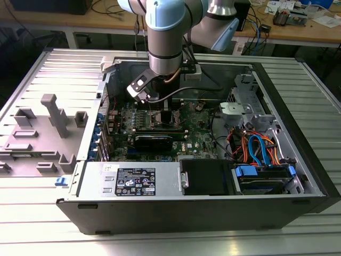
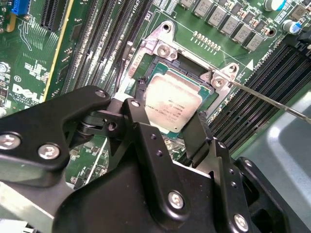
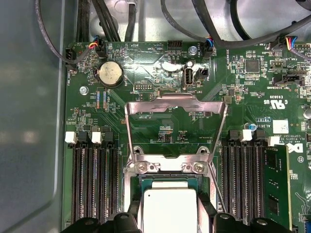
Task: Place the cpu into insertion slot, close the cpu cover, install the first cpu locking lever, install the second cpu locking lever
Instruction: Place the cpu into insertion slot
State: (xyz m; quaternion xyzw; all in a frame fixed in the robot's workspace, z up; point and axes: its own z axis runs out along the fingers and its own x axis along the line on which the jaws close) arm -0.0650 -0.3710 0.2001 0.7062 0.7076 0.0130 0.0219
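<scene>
- cpu (image 2: 171, 103): pale silver-grey metal top, matt, smooth.
- cover (image 3: 175, 104): thin bare silver metal, satin sheen.
- slot (image 2: 163, 46): silver metal rim, shiny screws.
- gripper (image 2: 167, 124): black, matt, smooth; bright metal screw heads.
- board (image 3: 146, 73): green, glossy lacquer; mem. slots black plastic.
- case (image 1: 213, 213): grey sheet metal, dull.
- arm (image 1: 165, 21): pale blue glossy shell, silver metal below.
- table (image 1: 298, 234): ribbed pale metal, semi-matt.

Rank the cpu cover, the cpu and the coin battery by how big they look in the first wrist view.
1. cpu cover, though it stands open and is probably nearer the camera.
2. cpu, partly cut off by the picture's edge.
3. coin battery.
</scene>
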